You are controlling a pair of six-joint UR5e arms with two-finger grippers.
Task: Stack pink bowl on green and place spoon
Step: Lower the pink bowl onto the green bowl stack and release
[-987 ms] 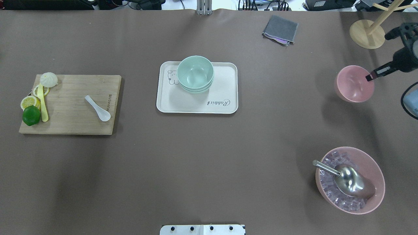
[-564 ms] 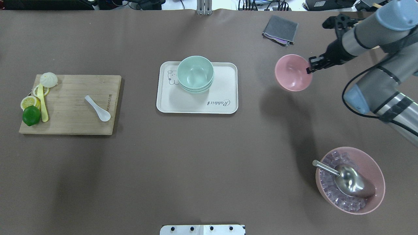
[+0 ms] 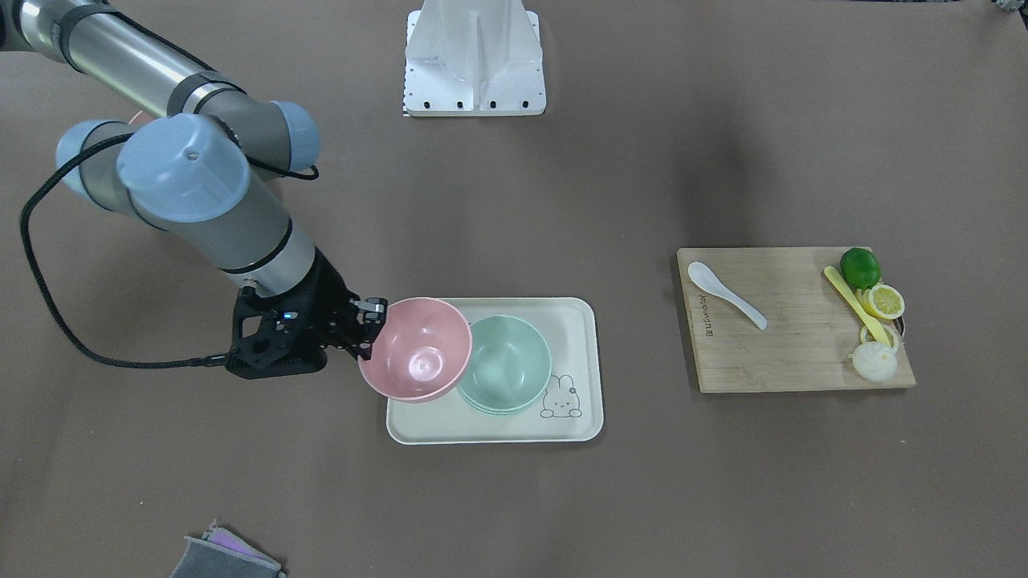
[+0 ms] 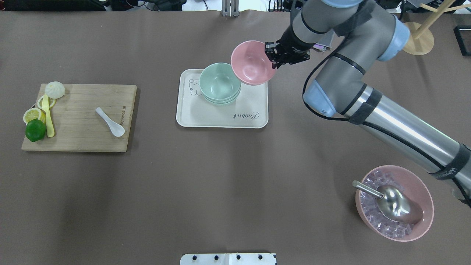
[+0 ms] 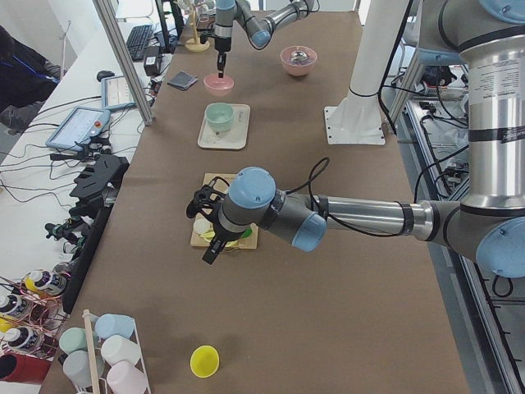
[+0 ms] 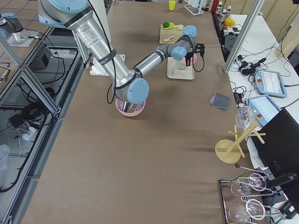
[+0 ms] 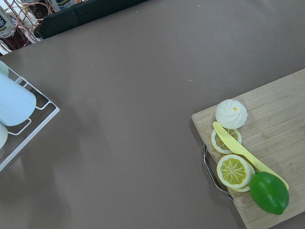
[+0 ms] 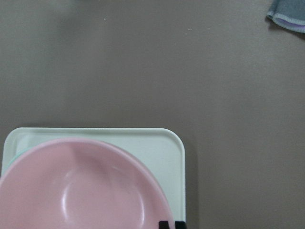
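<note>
Scanning the overhead view from its left, you are seeing the wooden cutting board (image 4: 81, 141) first. The left gripper (image 5: 209, 238) is hanging above the table just off the end of the board that holds the lime (image 4: 35, 130) and lemon slices (image 4: 33, 115). It shows only in the side view, so you cannot tell how its jaws stand. The white spoon (image 4: 110, 122) is lying on the board's other half, apart from that gripper and well apart from the right gripper (image 4: 274, 62).

Further along, the cream tray (image 4: 220, 119) is sitting below and to the left of the right gripper, and the stack of green bowls (image 4: 219, 82) is resting on its far half.

The right gripper is pinching the rim of the pink bowl (image 4: 252, 62) with its fingers closed narrowly on that edge. The bowl is hanging from them, lifted and tilted, on the gripper's left. Its far edge is overlapping the right rim of the green stack, but you cannot tell whether the two are touching. It is not seated in the green bowls.

Well apart from the gripper, beside the right arm's lower length, a large pink bowl of ice cubes (image 4: 393, 224) is holding a metal scoop (image 4: 395, 206).
</note>
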